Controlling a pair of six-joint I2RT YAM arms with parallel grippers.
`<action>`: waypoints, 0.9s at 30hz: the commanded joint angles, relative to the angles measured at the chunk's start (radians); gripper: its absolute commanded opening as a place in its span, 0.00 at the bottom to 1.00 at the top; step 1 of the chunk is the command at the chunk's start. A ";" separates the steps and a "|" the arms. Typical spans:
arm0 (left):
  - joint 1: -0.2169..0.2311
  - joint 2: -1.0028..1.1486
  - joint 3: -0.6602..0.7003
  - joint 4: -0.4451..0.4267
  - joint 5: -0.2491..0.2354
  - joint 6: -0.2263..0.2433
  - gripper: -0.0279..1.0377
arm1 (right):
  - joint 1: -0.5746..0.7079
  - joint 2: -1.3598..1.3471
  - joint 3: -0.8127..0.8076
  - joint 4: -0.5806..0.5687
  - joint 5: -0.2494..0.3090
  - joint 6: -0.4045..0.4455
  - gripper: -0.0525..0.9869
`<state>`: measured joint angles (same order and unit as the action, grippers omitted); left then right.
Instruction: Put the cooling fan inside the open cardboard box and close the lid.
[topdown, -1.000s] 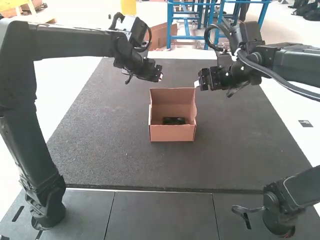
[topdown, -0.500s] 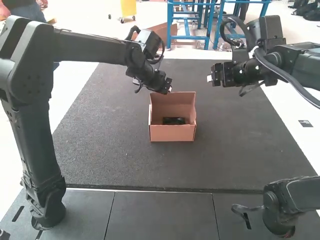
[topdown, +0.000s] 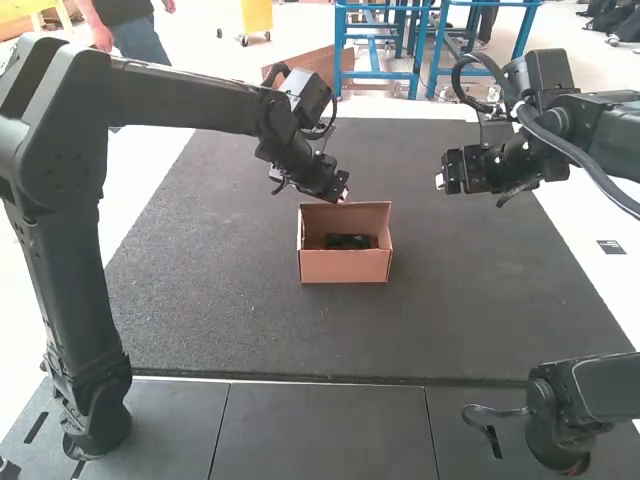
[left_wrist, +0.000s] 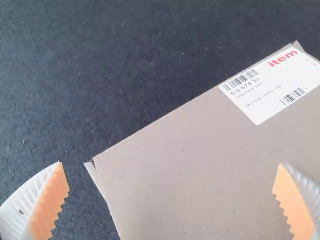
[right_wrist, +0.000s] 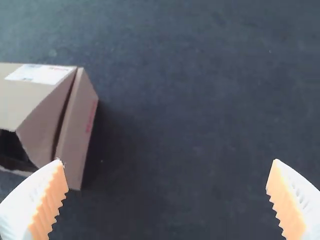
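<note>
Dark mat (topdown: 200, 270) covers the table. White ribbed fingers (left_wrist: 47, 207) with orange pads stand wide apart on the left gripper (topdown: 336, 190), with nothing held between them. It hangs at the back top edge of the box (topdown: 345, 262), over the labelled outer face of the raised lid (left_wrist: 210, 165). The right gripper (topdown: 443, 180) is also spread wide and empty, off to the right of the box above bare mat. The black fan (topdown: 346, 241) sits inside the box, mid-mat.
</note>
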<state>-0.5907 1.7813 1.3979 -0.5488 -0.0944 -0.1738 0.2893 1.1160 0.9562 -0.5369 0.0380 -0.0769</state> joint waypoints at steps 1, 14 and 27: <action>-0.020 -0.002 -0.037 0.029 0.019 -0.010 0.94 | -0.016 -0.021 -0.004 -0.011 -0.026 -0.006 0.93; -0.073 0.069 -0.134 0.121 0.004 -0.003 0.94 | -0.035 -0.022 0.000 -0.067 -0.061 0.017 0.93; -0.018 -0.071 0.012 0.061 -0.013 -0.004 0.94 | -0.050 -0.038 0.016 -0.084 -0.076 0.017 0.93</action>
<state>-0.6445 1.8175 1.3125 -0.4850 -0.1017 -0.1734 0.2539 1.1156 0.9535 -0.6270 -0.0227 -0.0696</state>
